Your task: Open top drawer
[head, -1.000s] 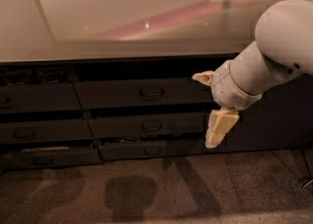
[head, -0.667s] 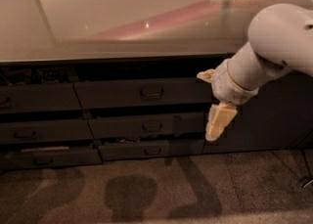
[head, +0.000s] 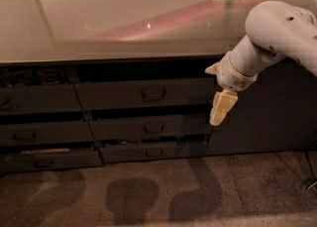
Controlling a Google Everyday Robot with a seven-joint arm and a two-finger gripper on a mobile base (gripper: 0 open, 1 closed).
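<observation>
Gripper (head: 218,88) at right end of top drawer (head: 109,95)
Fingers spread, nothing betw. them. Drawer sits just under counter (head: 124,23), centre column; its loop handle (head: 153,93) is mid-front, well left of gripper. Arm (head: 277,28) enters from upper right.

No writing, label, brand, number or sign can be read on the counter (head: 124,28), the top drawer (head: 109,96) or the gripper (head: 216,94), which hangs just below the counter's front edge, toward its right end.
</observation>
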